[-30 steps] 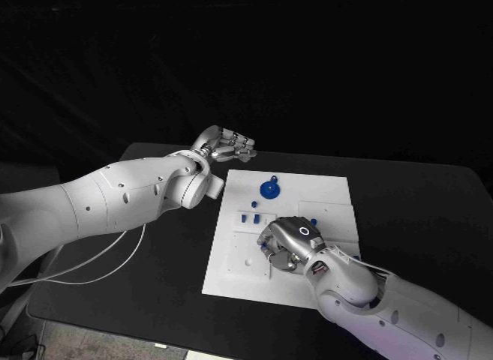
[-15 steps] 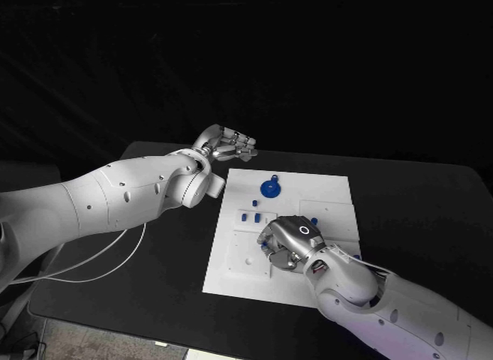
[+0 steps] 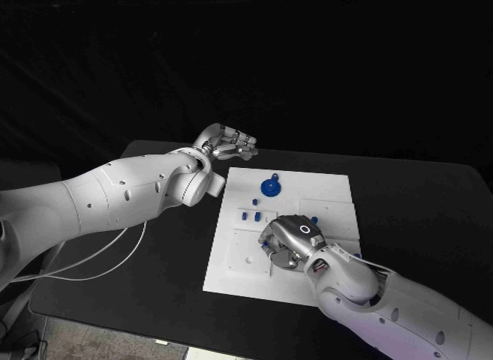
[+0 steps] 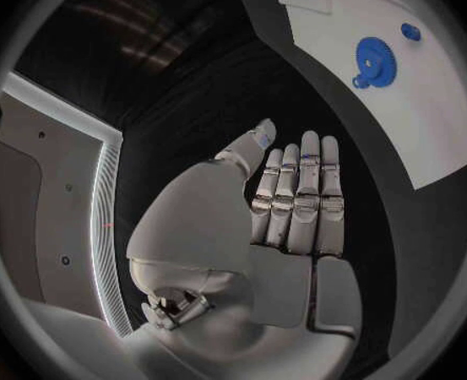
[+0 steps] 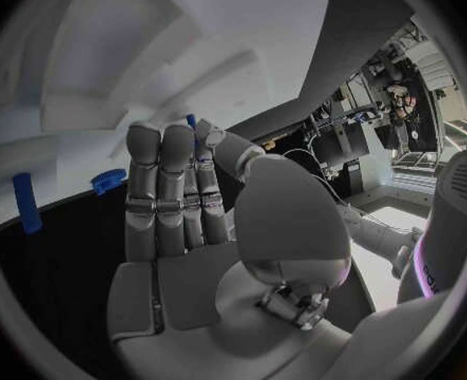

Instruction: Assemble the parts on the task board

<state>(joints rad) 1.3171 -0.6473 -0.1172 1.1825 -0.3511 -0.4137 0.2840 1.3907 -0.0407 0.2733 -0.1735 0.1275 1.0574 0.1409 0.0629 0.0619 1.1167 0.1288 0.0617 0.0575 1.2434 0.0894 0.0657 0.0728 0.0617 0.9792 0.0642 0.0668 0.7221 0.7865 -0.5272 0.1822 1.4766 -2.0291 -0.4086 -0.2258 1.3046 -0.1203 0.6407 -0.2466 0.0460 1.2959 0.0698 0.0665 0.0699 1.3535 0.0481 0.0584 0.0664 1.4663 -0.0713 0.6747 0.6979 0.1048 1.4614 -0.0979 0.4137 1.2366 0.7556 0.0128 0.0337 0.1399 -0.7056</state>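
Right hand (image 3: pixel 290 241) covers task board (image 3: pixel 311 196), grasp unclear; left hand (image 4: pixel 291 207) flat, holding nothing.

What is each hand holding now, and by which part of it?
The left hand holds nothing; its fingers are flat and straight, off the task board. Whether the right hand, over the board, holds a part cannot be told.

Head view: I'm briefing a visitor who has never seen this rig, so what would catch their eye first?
Probably the white task board in the middle of the black table, with a blue gear near its far edge. Next, the right hand, lying low over the board's near half close to small blue pieces. The left hand hovers off the board's far left corner, holding nothing.
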